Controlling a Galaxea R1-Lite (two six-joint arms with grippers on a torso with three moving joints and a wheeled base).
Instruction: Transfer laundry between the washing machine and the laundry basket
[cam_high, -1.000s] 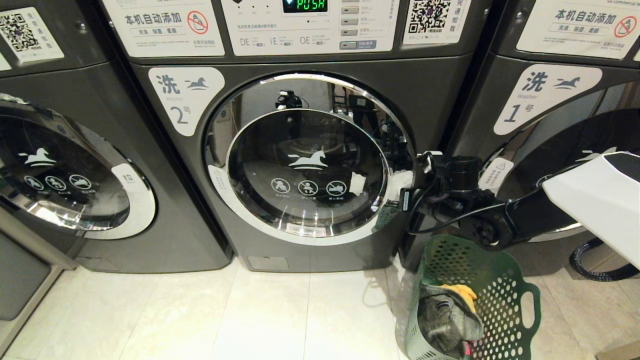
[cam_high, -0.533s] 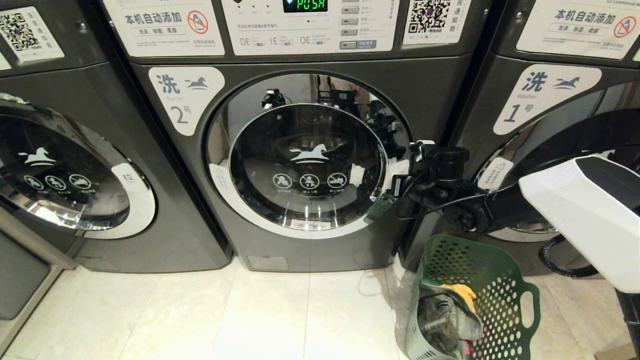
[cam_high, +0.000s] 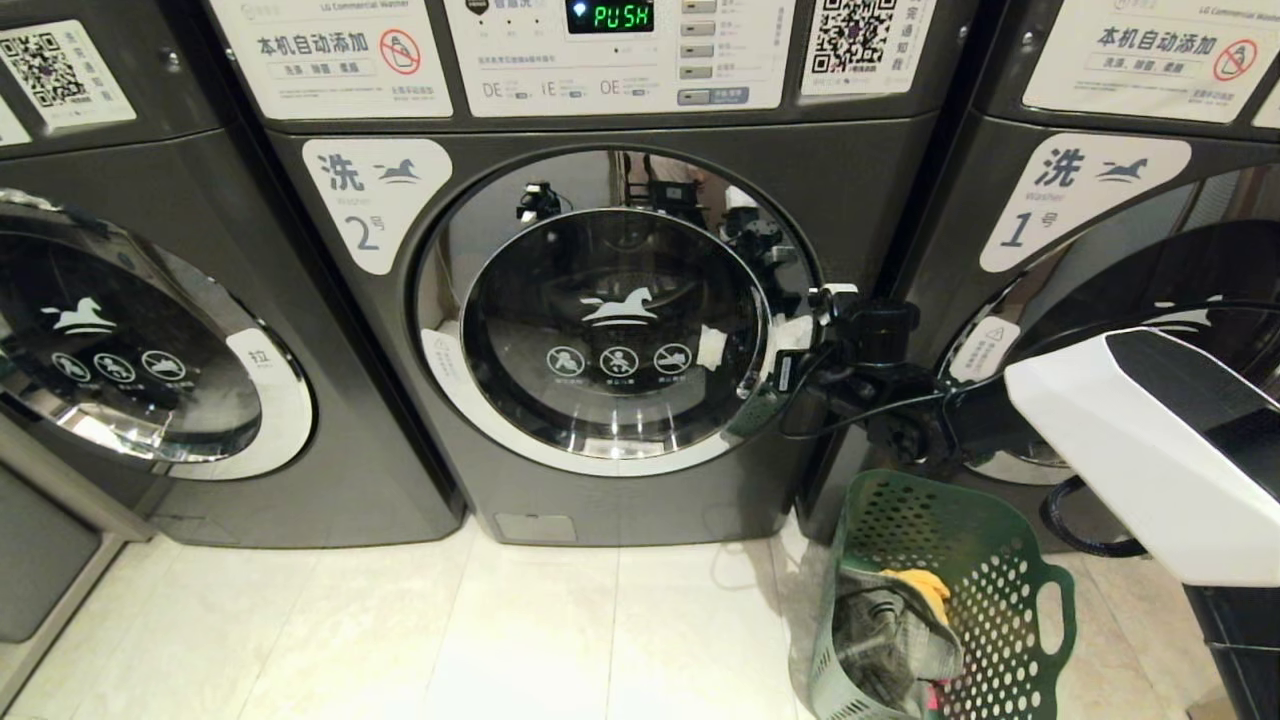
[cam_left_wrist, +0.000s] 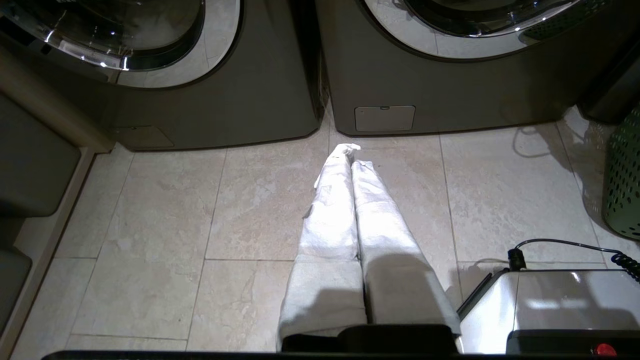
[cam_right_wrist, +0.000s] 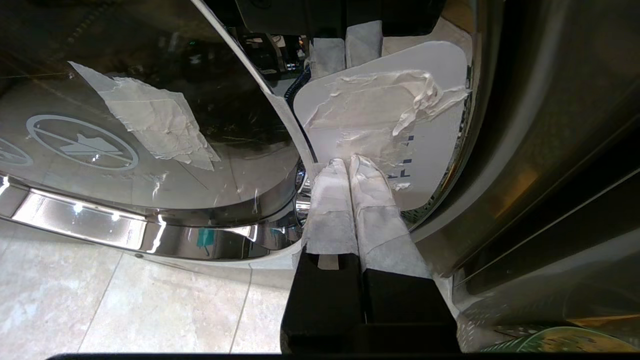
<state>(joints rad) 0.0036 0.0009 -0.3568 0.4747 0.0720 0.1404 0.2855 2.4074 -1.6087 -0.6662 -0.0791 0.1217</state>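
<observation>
Right now the washing machine (cam_high: 600, 330) with the number 2 on its label has its round door shut. The right gripper (cam_right_wrist: 350, 165) is at the right edge of that door, and its two taped fingers (cam_right_wrist: 332, 200) are pressed tight together with nothing between them. Their tips touch the white tag (cam_right_wrist: 430, 135) on the door's shiny rim, next to some torn tape. In the head view, the right arm (cam_high: 900, 400) reaches in from the right side, above the laundry basket (cam_high: 1000, 560).

The green basket stands on the pale tile floor (cam_high: 500, 640), just to the right of the washer. The laundry (cam_high: 900, 630) sits inside it: grey-green jeans, a yellow-orange piece on top, and a bit of red at the bottom.

The left gripper (cam_left_wrist: 352, 155) hangs low over the floor in front of the washers. Its fingers are together too, and it holds nothing.
</observation>
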